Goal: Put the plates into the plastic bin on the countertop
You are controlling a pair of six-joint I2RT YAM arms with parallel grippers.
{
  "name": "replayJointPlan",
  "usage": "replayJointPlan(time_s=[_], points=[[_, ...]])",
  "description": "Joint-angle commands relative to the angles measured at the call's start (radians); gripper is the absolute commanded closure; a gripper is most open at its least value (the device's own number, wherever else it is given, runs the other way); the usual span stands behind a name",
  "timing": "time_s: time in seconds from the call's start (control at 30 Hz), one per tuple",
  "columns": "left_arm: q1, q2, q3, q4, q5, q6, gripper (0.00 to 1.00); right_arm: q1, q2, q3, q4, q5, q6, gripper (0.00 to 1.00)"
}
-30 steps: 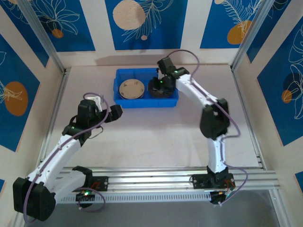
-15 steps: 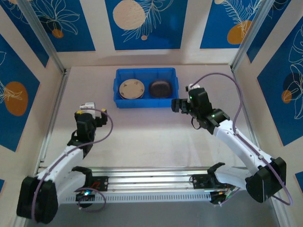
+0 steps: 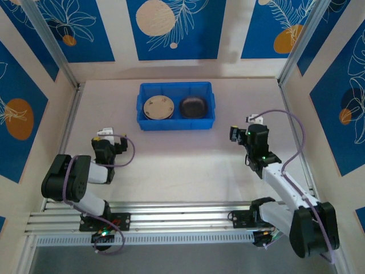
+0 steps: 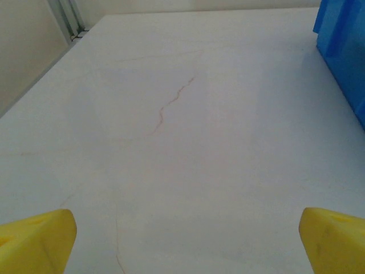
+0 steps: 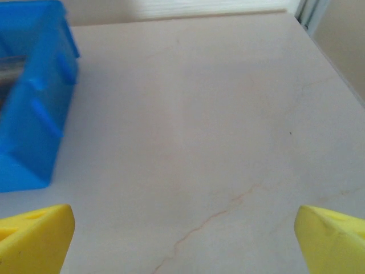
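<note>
The blue plastic bin point(image 3: 175, 121) stands at the back middle of the countertop point(image 3: 182, 157). Two plates lie in it: a beige plate point(image 3: 158, 107) on the left and a glossy black plate point(image 3: 193, 107) on the right. My left gripper point(image 3: 107, 138) is pulled back near the front left, open and empty. Its yellow fingertips point(image 4: 35, 240) stand wide over bare countertop, and the bin point(image 4: 344, 51) shows at the right edge. My right gripper point(image 3: 243, 128) sits right of the bin, open and empty. In its view the fingertips point(image 5: 34, 237) are spread and the bin point(image 5: 31, 108) lies to the left.
Aluminium rails point(image 3: 182, 214) run along the near edge, where both arm bases are bolted. More rails point(image 3: 67, 128) line the left and right sides. Blue-patterned wall panels point(image 3: 177, 28) close off the back and sides. Faint hairline veins mark the countertop point(image 4: 171, 103).
My right gripper has come away from the bin, leaving the black plate inside, and drawn back to the right. The left arm has folded back toward the front left.
</note>
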Motion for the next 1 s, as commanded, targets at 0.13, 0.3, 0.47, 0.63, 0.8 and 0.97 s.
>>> replayJointPlan(time_s=[0.13,0.3,0.47,0.63,0.8,0.97], points=[[0.008,0.004,0.027,0.052,0.049,0.014,0.01,-0.113,0.239,-0.077,0.472,-0.176,0.001,0.01],[0.008,0.008,0.046,0.026,0.075,0.023,0.0,-0.096,0.48,-0.093,0.783,-0.214,-0.029,0.01],[0.009,0.006,0.084,-0.048,0.11,0.034,0.0,-0.106,0.434,-0.032,0.579,-0.253,-0.026,0.01],[0.008,0.006,0.086,-0.053,0.114,0.036,0.0,-0.1,0.439,-0.029,0.587,-0.25,-0.036,0.01],[0.008,0.005,0.101,-0.083,0.13,0.039,0.0,-0.126,0.448,-0.003,0.541,-0.401,-0.06,0.01],[0.011,0.005,0.101,-0.08,0.132,0.039,0.0,-0.128,0.444,-0.014,0.559,-0.405,-0.06,0.01]])
